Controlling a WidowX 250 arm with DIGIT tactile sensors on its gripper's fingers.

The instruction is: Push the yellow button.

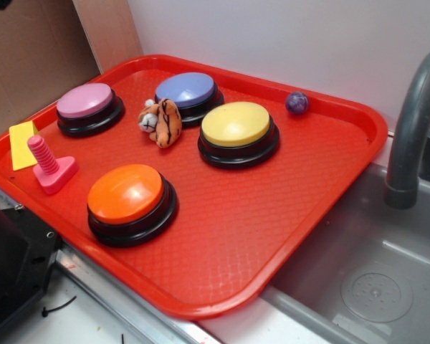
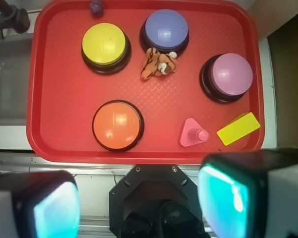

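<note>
Only the wrist view shows the pincer: its two fingers, with pale teal pads, fill the bottom corners of that picture, spread wide with nothing between them but the black mount behind, holding and touching nothing. The exterior view does not show the pincer, but it does show what the wrist view only clips: a grey tap bending over a grey sink beside the red tray, and brown cardboard behind. In the wrist view the tray lies wholly ahead of the fingers, its near rim just beyond them. The yellow button sits far ahead of the pincer and off toward the finger at the picture's left, near the tray's far edge, well apart from both fingers; in the exterior view it stands in the tray's middle, glossy dome on a black base. Nearest the pincer, almost straight ahead, is the orange button. Further out, beside the yellow one, is the blue button, with a small toy tiger touching or almost touching its near side. Ahead of the other finger are the pink button, a pink bolt standing upright on its base, and a thick yellow block just beside the bolt. A small purple ball lies by the far rim beyond the yellow button.
</note>
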